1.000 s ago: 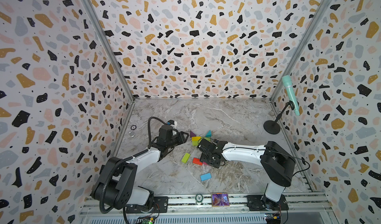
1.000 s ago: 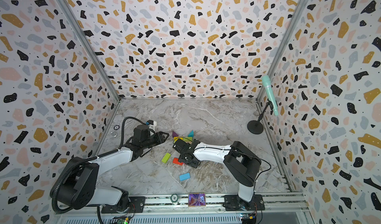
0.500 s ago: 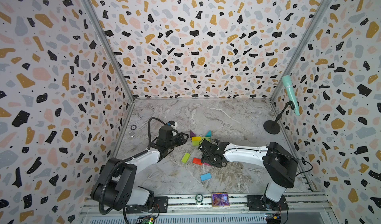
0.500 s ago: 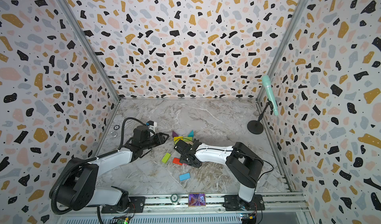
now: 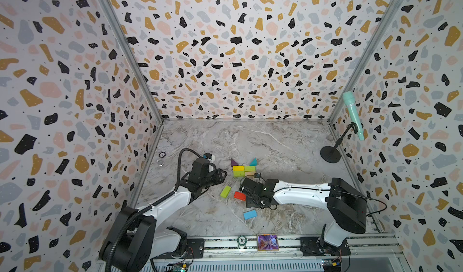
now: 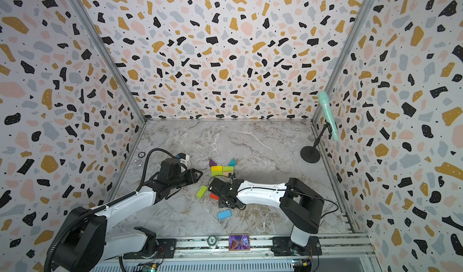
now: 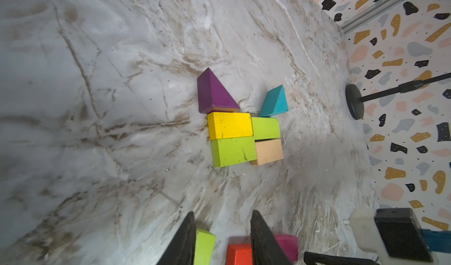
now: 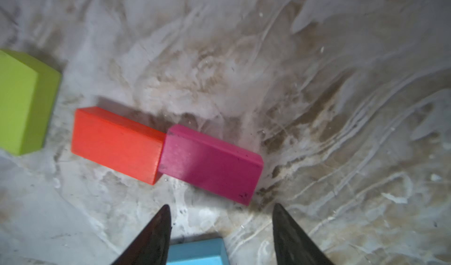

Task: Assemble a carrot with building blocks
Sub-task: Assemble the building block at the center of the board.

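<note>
The part-built carrot lies mid-table: a purple triangle (image 7: 212,93) and a teal triangle (image 7: 274,102) above a yellow block (image 7: 229,125), two lime green blocks (image 7: 233,151) and a tan block (image 7: 268,151). Loose building blocks lie nearer the front: a lime green one (image 5: 225,191), a red one (image 8: 117,144) end to end with a magenta one (image 8: 211,163), and a light blue one (image 5: 249,214). My left gripper (image 7: 222,216) is open and empty, left of the carrot (image 5: 244,170). My right gripper (image 8: 220,208) hangs open and empty just short of the magenta block, which is hidden in both top views.
A teal microphone on a black stand (image 5: 330,155) is at the back right by the wall. Two small rings (image 5: 162,154) lie near the left wall. Patterned walls enclose three sides. A metal rail (image 5: 250,243) runs along the front edge.
The right arm's elbow has drifted slightly to the right while its gripper stays over the red and magenta blocks. The left arm has drawn back toward the front left.
</note>
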Tool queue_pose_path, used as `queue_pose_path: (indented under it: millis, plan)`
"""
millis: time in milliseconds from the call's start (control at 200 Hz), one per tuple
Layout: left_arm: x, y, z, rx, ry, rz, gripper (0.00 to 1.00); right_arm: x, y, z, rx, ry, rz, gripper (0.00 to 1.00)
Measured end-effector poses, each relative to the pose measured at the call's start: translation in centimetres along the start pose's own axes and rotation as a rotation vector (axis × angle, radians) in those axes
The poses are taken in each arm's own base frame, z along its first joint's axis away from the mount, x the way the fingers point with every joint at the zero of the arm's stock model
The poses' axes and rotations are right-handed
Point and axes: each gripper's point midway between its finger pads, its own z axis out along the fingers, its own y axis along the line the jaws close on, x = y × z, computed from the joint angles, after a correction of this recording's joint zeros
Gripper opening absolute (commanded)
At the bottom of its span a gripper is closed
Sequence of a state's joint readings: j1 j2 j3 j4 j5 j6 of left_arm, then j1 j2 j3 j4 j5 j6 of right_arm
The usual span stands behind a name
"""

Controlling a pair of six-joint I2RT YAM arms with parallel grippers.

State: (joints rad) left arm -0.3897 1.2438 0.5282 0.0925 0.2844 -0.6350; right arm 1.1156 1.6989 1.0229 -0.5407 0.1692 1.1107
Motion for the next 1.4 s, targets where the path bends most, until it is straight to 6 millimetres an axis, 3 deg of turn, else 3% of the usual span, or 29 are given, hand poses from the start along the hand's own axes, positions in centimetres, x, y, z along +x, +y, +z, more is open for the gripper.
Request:
queue_pose_path:
  millis: [220,436,651,861,1112,1232,1402]
  plan:
    - [1.0,0.8,0.9,-0.037,0.041,-0.007,0.38,-0.4,-1.0,1.0,0.024,0.009,-0.013,0.51]
    - [0.6,0.9,1.6,-0.056,0.051,-0.009,0.37,-4.6,-1.8,2.0,0.009,-0.033,-0.006,0.48]
    - [0.4,1.1,2.1,-0.07,0.054,-0.012,0.37,-7.7,-1.0,2.8,-0.025,-0.071,-0.075,0.48]
    - [-0.1,1.1,2.7,-0.087,0.054,-0.015,0.37,-8.4,-1.5,2.7,-0.051,-0.079,-0.118,0.49]
    - [-1.1,0.7,2.9,-0.102,0.039,-0.005,0.35,-9.4,-5.4,0.1,-0.082,-0.111,-0.039,0.5]
    - [-1.1,0.8,3.0,-0.117,0.044,-0.006,0.35,-9.5,-6.8,0.7,-0.06,-0.102,-0.019,0.49]
    - [-0.8,1.3,3.0,-0.14,0.052,-0.01,0.35,-8.8,-6.6,2.0,-0.057,-0.067,-0.034,0.5]
